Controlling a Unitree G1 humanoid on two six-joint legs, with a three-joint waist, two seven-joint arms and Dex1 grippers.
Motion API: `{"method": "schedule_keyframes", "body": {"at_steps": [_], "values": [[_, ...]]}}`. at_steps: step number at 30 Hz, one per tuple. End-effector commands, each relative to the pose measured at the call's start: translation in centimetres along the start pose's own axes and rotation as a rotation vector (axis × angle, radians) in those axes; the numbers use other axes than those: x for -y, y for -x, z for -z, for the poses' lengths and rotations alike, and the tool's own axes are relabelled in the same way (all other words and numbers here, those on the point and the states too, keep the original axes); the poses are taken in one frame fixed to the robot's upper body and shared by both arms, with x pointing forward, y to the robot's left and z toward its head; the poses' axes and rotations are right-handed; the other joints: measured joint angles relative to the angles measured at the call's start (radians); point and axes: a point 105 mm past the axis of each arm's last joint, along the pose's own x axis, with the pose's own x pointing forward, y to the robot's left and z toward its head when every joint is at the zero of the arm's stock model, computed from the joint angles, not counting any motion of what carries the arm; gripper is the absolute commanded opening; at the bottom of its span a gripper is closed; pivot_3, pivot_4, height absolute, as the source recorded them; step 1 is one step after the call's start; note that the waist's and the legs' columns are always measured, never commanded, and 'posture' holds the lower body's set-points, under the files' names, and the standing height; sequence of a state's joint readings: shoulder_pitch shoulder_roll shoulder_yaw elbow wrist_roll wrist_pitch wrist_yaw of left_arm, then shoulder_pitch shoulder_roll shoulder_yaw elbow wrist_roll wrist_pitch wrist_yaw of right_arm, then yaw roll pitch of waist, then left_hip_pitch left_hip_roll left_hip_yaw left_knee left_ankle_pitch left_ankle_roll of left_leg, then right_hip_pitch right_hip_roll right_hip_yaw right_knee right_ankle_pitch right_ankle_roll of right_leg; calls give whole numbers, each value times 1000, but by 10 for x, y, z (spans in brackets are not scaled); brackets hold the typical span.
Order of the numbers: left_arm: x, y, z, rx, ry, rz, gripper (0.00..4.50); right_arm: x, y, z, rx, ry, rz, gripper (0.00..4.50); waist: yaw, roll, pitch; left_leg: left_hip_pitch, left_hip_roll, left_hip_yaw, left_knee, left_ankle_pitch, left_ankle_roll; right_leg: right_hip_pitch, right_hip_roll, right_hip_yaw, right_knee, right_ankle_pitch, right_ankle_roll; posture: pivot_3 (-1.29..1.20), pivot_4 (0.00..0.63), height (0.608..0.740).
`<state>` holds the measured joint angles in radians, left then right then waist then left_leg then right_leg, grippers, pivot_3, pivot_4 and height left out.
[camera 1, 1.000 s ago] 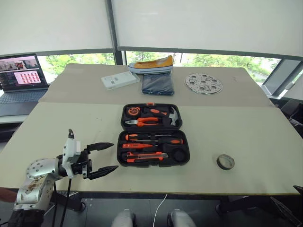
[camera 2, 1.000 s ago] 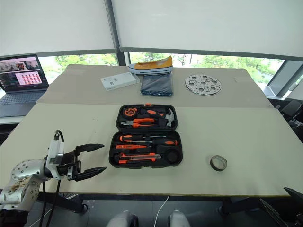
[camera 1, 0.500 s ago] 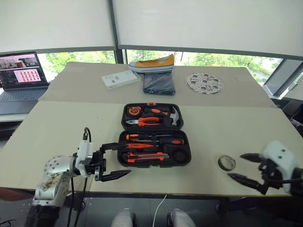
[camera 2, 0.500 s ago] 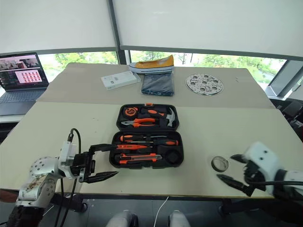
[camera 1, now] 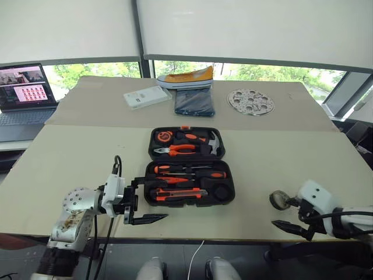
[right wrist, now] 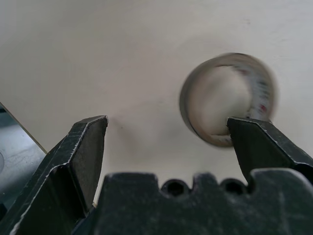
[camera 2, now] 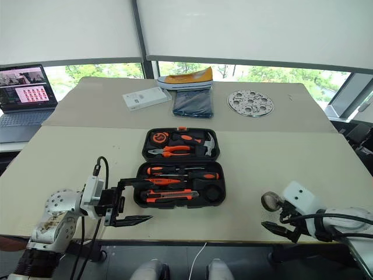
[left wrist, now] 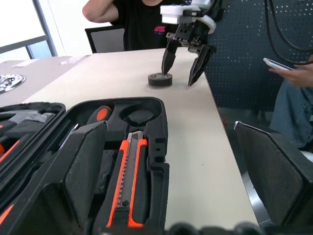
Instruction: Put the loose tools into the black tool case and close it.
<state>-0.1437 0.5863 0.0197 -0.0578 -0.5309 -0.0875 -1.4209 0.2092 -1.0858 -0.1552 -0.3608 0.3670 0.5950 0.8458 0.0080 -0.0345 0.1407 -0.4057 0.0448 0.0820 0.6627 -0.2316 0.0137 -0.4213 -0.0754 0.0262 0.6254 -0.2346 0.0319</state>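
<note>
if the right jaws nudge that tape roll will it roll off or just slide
The tape roll lies flat on its side on the table, so a nudge would probably slide it, not roll it. It looks small and hollow, so likely light and easily knocked away. It sits near the table's edge by the open right gripper, so a push outward might drop it.

i see a beige table (camera 1: 76, 157) carrying the open black tool case (camera 1: 189, 166) mid-table and a small grey tape roll (camera 1: 279, 199) near its front edge; farther back lie a white box (camera 1: 147, 97), dark folded cloth (camera 1: 194, 103), yellow shoe (camera 1: 186, 79), perforated metal disc (camera 1: 250, 102).
</note>
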Motion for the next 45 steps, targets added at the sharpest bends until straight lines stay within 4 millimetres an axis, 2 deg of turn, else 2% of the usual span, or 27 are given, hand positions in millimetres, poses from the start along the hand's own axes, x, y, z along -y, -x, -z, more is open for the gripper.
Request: {"method": "schedule_keyframes", "body": {"at_steps": [1,5,6,8,13,15,18,21,26,29,32,36,42,45], "values": [[-2,0,-7,-2,-33,27,4472,6,-5,-4,21,59,-7,4500,-2,0,0,0,0,0,1,0,0,0,0,0,0,0,0,0,150,740],[-2,-2,-7,-1,-32,30,4472,9,-10,-7,36,66,-14,4500,-5,0,0,0,1,1,2,0,0,0,1,0,0,0,0,0,150,740],[-2,-2,-7,0,-32,29,4500,9,-10,-8,40,69,-17,3981,-6,0,0,0,1,1,2,0,0,0,1,0,0,1,0,0,150,740],[-2,-3,-8,2,-31,25,4500,9,-11,-10,47,69,-26,3528,-8,0,0,0,1,1,2,0,0,0,1,0,1,1,0,0,150,740],[0,-4,-7,3,-24,17,4500,8,-12,-11,57,70,-41,1756,-7,0,0,0,1,1,4,0,0,0,1,0,2,1,0,0,150,740],[0,-4,-7,4,-21,15,4500,8,-11,-12,65,75,-49,1290,-7,0,0,0,1,1,4,0,0,0,1,0,2,1,0,0,150,740],[0,-5,-7,14,-13,7,4500,1,-9,-21,116,124,-113,160,-6,0,0,0,1,1,4,0,0,0,1,0,2,2,0,0,150,740],[0,-5,-7,18,-7,2,4500,-5,-4,-48,237,188,-163,75,-8,0,0,0,1,2,5,0,0,0,1,0,2,2,0,0,150,740],[-5,-2,-7,19,7,-51,4500,-30,0,-118,444,203,-326,75,-22,0,1,0,3,-1,5,0,0,0,3,2,4,2,1,0,150,740],[-4,0,-5,16,15,-69,4500,-41,-7,-137,439,222,-390,75,-21,0,1,1,5,-1,6,0,0,0,6,3,4,3,0,0,150,740],[-1,0,-4,13,22,-91,4500,-41,-22,-146,399,217,-400,75,-17,0,1,0,5,0,6,0,0,-1,5,3,4,6,-6,0,150,740],[4,3,-2,0,29,-111,4500,-41,-40,-145,341,235,-413,75,-14,0,1,-2,4,0,6,0,0,-2,2,3,3,6,-6,0,150,740],[5,7,0,-15,25,-131,4500,-51,-55,-140,301,195,-472,75,-12,0,1,-2,3,2,6,0,0,-2,1,2,3,6,-5,0,150,740],[5,8,0,-18,21,-139,4500,-49,-61,-138,279,199,-438,75,-13,0,1,-2,3,2,6,0,0,-2,2,2,3,6,-5,0,150,740]]}}
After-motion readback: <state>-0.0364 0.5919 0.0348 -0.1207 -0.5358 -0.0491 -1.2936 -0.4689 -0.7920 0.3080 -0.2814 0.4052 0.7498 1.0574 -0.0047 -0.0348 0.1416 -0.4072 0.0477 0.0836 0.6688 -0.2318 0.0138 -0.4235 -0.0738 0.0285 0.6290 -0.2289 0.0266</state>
